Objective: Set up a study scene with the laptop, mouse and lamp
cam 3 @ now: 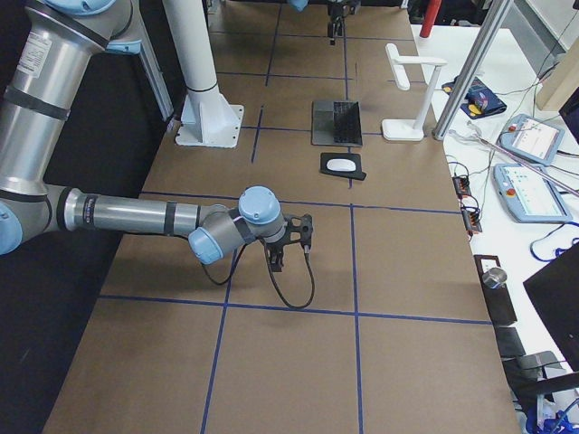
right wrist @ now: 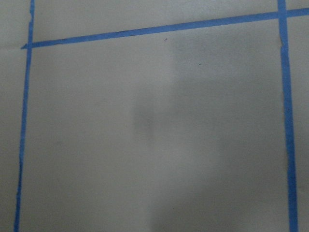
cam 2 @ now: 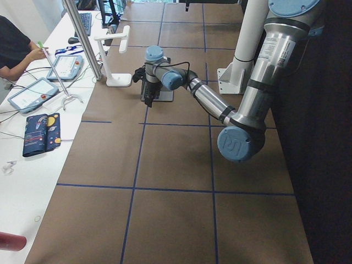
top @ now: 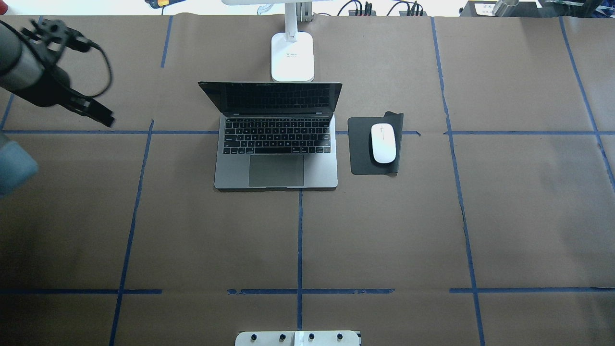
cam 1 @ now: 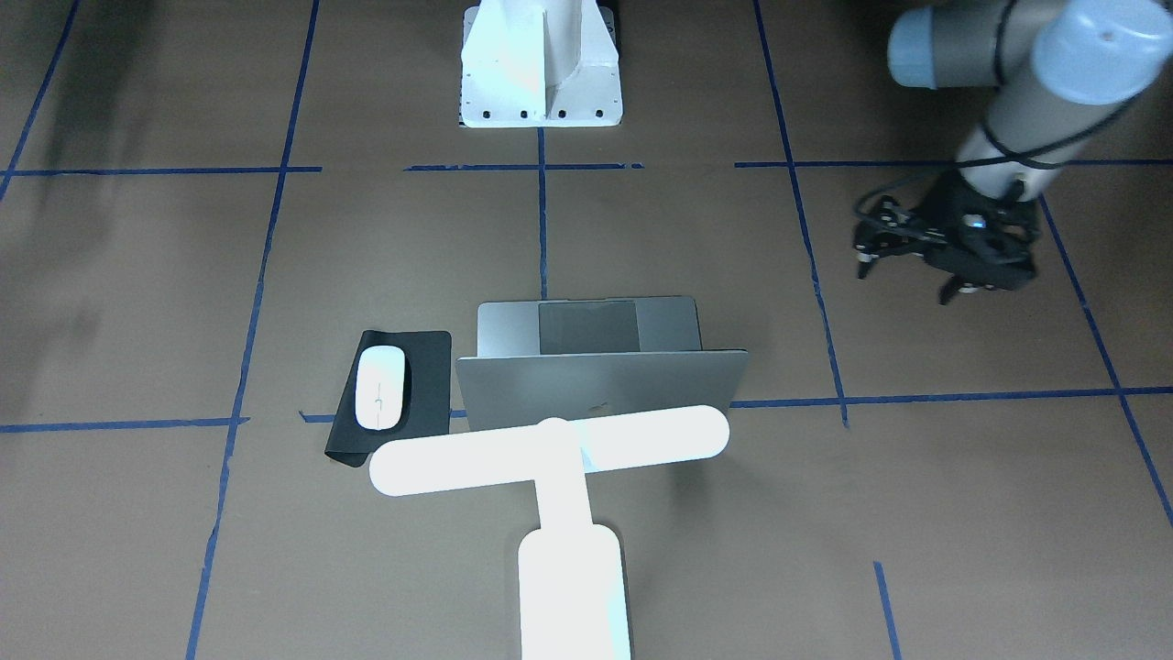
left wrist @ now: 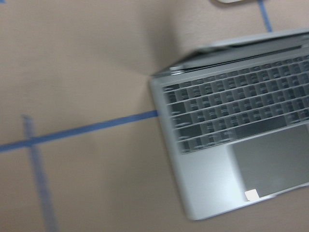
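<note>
— What is furthest left?

— The left gripper (cam 1: 905, 280). It hangs over the far-left part of the brown table (top: 504, 216), well apart from everything else. Its jaws are spread and hold nothing.

— And in the middle?

— The laptop (top: 276, 158) lies open with its keyboard toward the robot and its screen dark. The lamp (top: 292, 57) stands just behind the lid at the far edge. Its long bar runs crosswise, parallel to the lid.

— Right of that?

— A black mat (top: 360, 154) lies just beside the laptop, and the mouse (top: 383, 143) rests on it.

— The other arm?

— The right gripper (cam 3: 291, 251) hovers well above the table far to the right, well apart from the mouse. Only a side view shows it, with its jaws spread.
</note>
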### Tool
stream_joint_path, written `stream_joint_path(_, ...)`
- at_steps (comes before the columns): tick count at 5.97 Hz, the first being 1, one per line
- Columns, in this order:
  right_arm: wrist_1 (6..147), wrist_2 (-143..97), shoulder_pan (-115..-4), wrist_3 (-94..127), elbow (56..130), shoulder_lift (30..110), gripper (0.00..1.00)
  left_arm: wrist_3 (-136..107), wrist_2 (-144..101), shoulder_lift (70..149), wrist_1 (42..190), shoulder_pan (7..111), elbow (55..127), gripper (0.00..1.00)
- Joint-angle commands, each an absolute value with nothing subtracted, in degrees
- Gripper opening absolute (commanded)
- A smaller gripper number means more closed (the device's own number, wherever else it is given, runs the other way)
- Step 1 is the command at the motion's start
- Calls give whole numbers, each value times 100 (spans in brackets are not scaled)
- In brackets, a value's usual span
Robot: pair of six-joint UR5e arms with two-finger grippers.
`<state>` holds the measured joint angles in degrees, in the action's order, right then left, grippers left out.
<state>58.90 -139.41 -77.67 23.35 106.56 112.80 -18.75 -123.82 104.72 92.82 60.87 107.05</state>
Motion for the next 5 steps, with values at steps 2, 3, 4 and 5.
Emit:
stream_joint_path(2,9061,-13957,-8795,-215,10767,10252,100,494,-12506,10084,8029,7710,10302,98)
stream_joint_path(3,9505,-13948,-8720,-307,10688,9865,100,640,-13290,9968,7824,8117,9901,98)
stream_joint_path(4,9545,-13905,-8727,-308,10679,9792,100,572,-13655,9654,7848,8208,9644,99)
stream_joint_path(5,9580,-13643,-8989,-308,10592,9791,100,589,-13623,9537,7814,8592,9555,100)
